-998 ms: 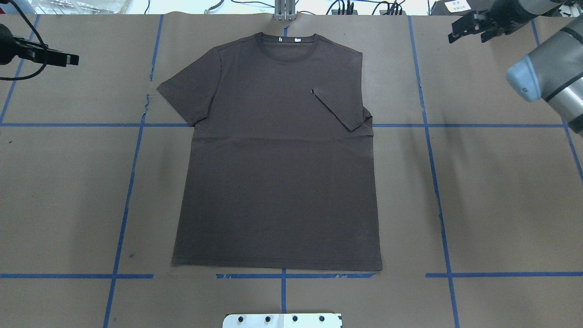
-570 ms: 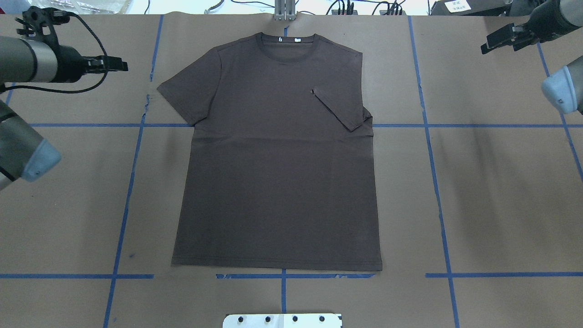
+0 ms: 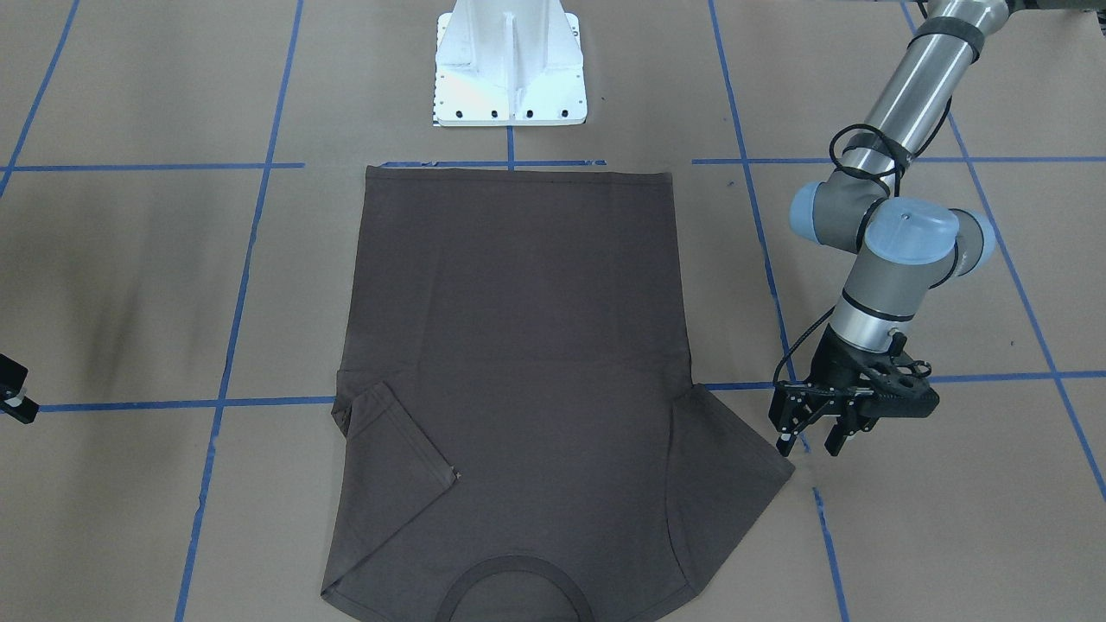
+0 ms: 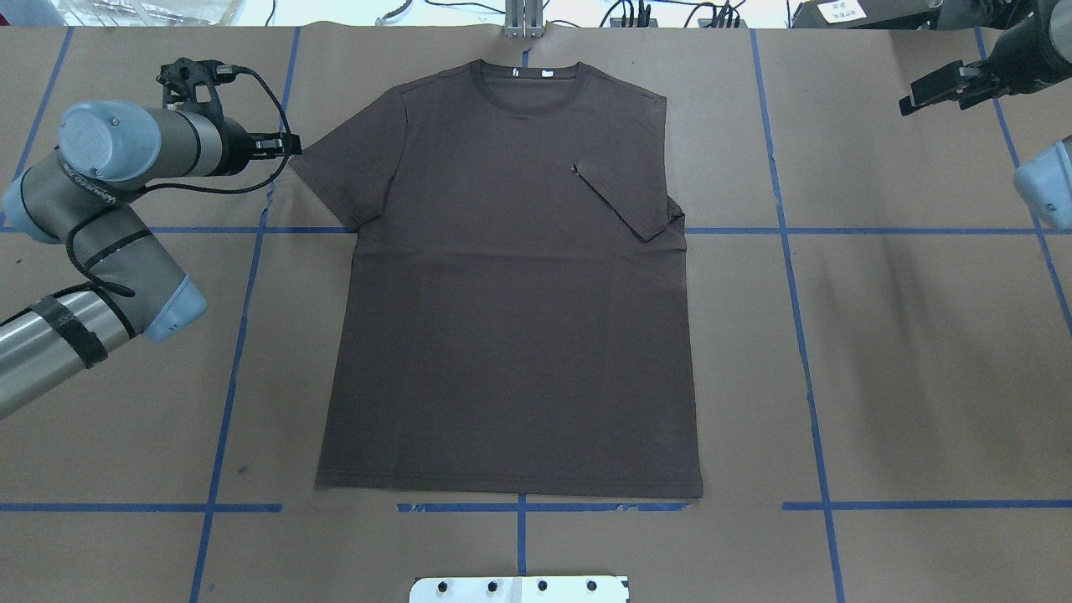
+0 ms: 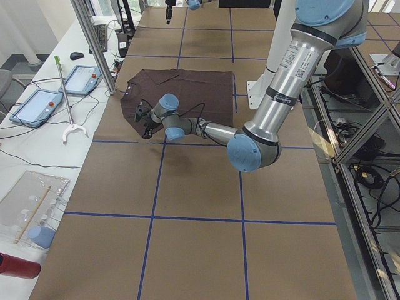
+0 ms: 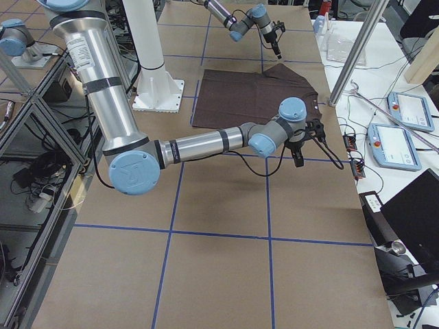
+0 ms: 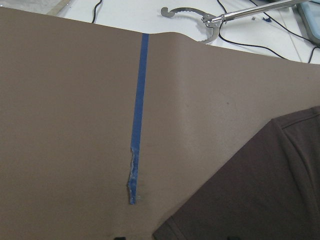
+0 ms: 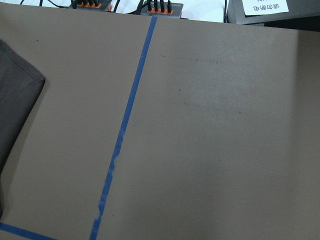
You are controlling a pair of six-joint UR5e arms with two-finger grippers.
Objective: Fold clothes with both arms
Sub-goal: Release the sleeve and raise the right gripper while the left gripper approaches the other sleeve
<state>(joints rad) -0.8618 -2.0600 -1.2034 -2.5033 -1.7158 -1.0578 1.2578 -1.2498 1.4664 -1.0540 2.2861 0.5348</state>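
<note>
The dark brown-grey T-shirt [image 4: 511,318] lies flat, front up, mid-table, with its neckline at the far edge. It also shows in the front view [image 3: 510,345]. One sleeve [image 4: 628,201] is folded in over the chest. The other sleeve [image 4: 343,176] is spread out. My left gripper [image 4: 293,147] is open and empty, just off that spread sleeve's tip; the front view [image 3: 808,445] shows it low over the paper. My right gripper [image 4: 913,94] hangs at the far right corner, well away from the shirt. It looks open and is empty.
Brown paper with blue tape lines [image 4: 800,335] covers the table. The white bolted pedestal [image 3: 510,65] stands at the near edge by the shirt's hem. Cables and plugs [image 4: 670,12] lie past the far edge. Tablets and a grabber tool [image 5: 69,87] lie on the bench there.
My left arm has swung in from the left edge until its gripper is at the spread sleeve's tip. My right gripper has moved right, away from the shirt. The shirt has not moved.
</note>
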